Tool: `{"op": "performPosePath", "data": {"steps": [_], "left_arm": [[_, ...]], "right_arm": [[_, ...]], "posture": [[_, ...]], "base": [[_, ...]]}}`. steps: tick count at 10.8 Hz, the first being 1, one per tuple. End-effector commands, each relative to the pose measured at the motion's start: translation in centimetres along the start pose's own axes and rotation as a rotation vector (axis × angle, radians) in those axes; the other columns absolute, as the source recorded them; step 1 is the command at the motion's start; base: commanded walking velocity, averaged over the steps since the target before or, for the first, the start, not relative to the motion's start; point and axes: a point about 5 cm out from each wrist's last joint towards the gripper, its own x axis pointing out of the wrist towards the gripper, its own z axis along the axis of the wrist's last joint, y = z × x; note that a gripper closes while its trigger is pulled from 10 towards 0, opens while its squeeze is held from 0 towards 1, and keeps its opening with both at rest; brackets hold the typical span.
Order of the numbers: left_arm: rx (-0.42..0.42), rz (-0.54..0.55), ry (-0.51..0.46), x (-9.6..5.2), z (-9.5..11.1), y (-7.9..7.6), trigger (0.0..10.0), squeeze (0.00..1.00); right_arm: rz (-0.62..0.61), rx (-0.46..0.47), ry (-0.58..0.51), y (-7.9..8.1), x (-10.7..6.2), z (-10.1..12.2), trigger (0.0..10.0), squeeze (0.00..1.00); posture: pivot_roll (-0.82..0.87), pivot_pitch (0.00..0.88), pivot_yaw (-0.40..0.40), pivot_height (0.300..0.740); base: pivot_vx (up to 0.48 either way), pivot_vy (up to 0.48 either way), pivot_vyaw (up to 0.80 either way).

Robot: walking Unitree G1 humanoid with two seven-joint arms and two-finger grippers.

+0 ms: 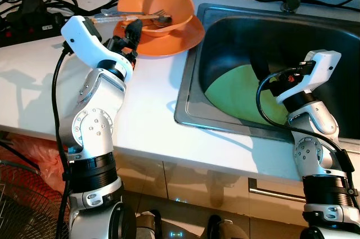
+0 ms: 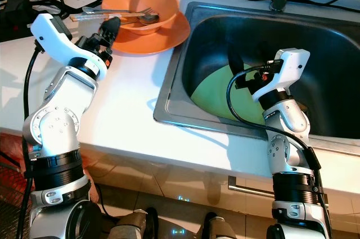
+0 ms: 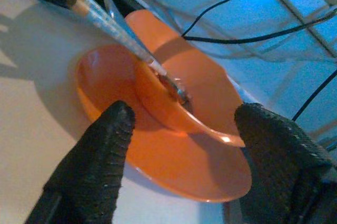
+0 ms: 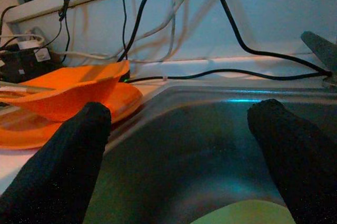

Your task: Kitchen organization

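Left tool [image 3: 179,145] spread wide, just short of the plate [image 1: 185,39] rim; plate beside the sink [image 1: 191,109] on the surface. Advise level approach, fingers straddling rim, since bowl [image 1: 169,5] and fork [image 1: 154,14] ride on top. Right tool [image 4: 184,155] wide, over sink.

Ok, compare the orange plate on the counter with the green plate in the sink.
The orange plate lies flat on the white counter and carries an orange bowl with cutlery; the green plate leans tilted inside the sink, with nothing on it. The open left gripper faces the orange plate; the open right gripper is over the sink. Both look round.
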Motion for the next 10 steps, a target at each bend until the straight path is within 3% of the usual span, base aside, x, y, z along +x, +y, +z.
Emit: {"op": "performPosePath", "data": {"steps": [1,3,4,5,10], "left_arm": [[0.003,0.007,0.015,-0.4,-0.1,0.0,10.0,1.0],[0.01,0.002,0.084,-0.7,-1.2,-0.1,10.0,1.0],[0.017,-0.023,0.163,-1.0,-2.4,-0.5,10.0,0.42],[0.013,-0.025,0.201,-1.1,-3.0,-0.7,10.0,0.0],[-0.105,0.168,0.195,0.4,-2.2,1.0,10.0,0.0]], "right_arm": [[0.01,0.003,0.012,0.1,0.0,-0.3,10.0,0.0],[0.015,0.004,0.013,0.1,0.0,-0.3,10.0,0.0],[0.019,0.004,0.014,0.2,0.0,-0.3,10.0,0.0],[0.021,0.005,0.015,0.2,0.0,-0.3,10.0,0.0],[0.04,0.008,0.021,0.5,0.0,-0.4,10.0,0.0]], "posture": [[0.13,0.203,0.02,0.74],[0.13,0.203,0.02,0.74],[0.13,0.195,0.022,0.74],[0.13,0.194,0.022,0.74],[0.12,0.195,0.026,0.74]], "base": [[0.0,0.0,0.0],[0.0,0.0,0.0],[0.0,0.0,0.0],[0.0,0.0,0.0],[0.0,0.0,0.0]]}}
